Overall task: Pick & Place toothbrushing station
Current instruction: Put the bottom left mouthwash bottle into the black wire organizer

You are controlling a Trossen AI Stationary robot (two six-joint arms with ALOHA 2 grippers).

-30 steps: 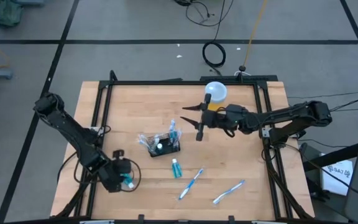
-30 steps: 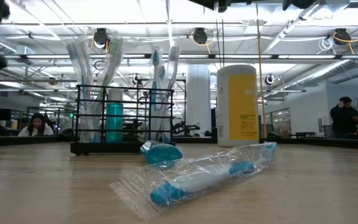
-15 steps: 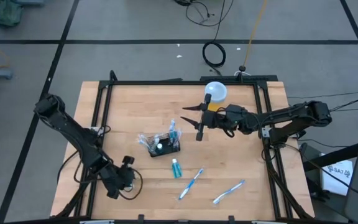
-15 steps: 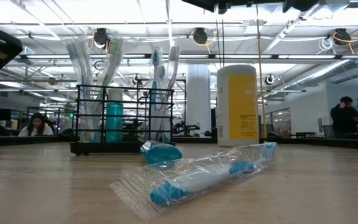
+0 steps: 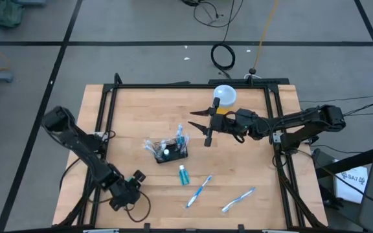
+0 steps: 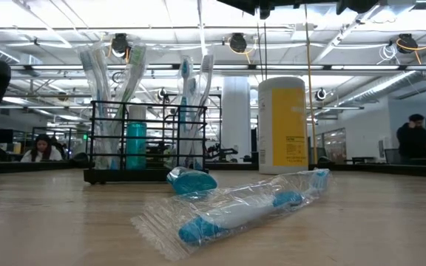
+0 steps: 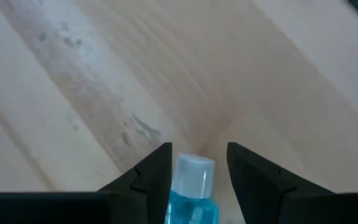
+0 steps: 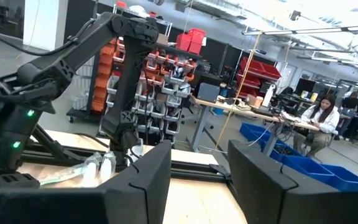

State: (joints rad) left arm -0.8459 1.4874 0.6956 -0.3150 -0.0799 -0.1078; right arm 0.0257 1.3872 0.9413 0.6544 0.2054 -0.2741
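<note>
The left gripper (image 7: 199, 171), fingers clamped on a teal tube (image 7: 193, 193), has swung nearer the bench (image 5: 147, 116) front, away from the basket (image 5: 168, 150); the right gripper (image 5: 201, 124) hovers with fingers spread, empty.

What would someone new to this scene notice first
Probably the black wire-mesh basket at the middle of the table, with wrapped toothbrushes standing up in it. Next, the left claw near the table's front left corner, closed on a teal tube with a white cap. Then the tall yellow-labelled canister at the back, with the right claw hanging open just in front of it.
</note>
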